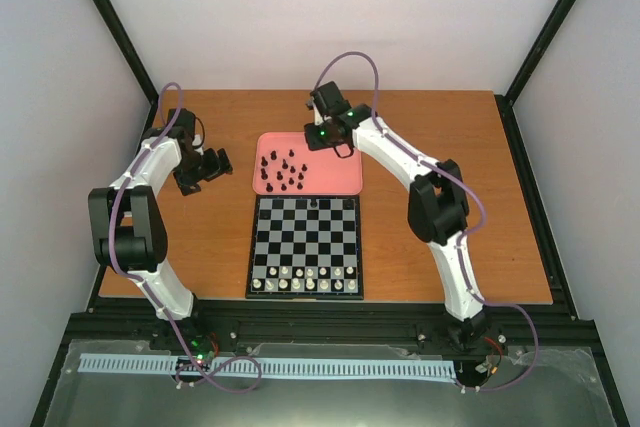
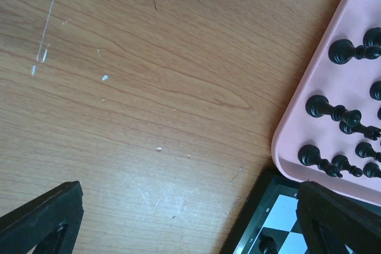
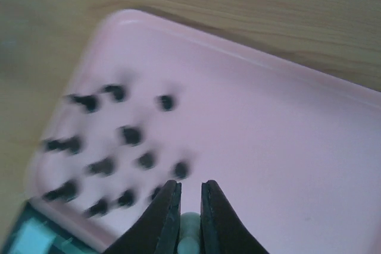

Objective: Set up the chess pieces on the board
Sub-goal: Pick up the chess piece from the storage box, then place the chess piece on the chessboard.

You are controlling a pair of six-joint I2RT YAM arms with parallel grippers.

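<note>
The board (image 1: pixel 300 232) lies at the table's middle front. Cream-white pieces (image 1: pixel 305 279) fill its two near rows, and a few black pieces stand at its far side. Several black pieces (image 1: pixel 285 172) stand in the pink tray (image 1: pixel 340 182) behind it. My right gripper (image 1: pixel 320 139) hovers over the tray (image 3: pixel 268 135), beside the blurred black pieces (image 3: pixel 131 135). Its jaws (image 3: pixel 190 185) are nearly together on a small pale piece (image 3: pixel 189 230). My left gripper (image 1: pixel 205 169) is open and empty over bare wood (image 2: pixel 190 206), left of the tray (image 2: pixel 309 117) and the board's corner (image 2: pixel 268 218).
The wooden table sits inside black frame posts and white walls. The tray's left rim and the board's far-left corner lie just right of my left gripper's right finger (image 2: pixel 333 218). One black piece (image 2: pixel 268 245) stands on the board near that corner.
</note>
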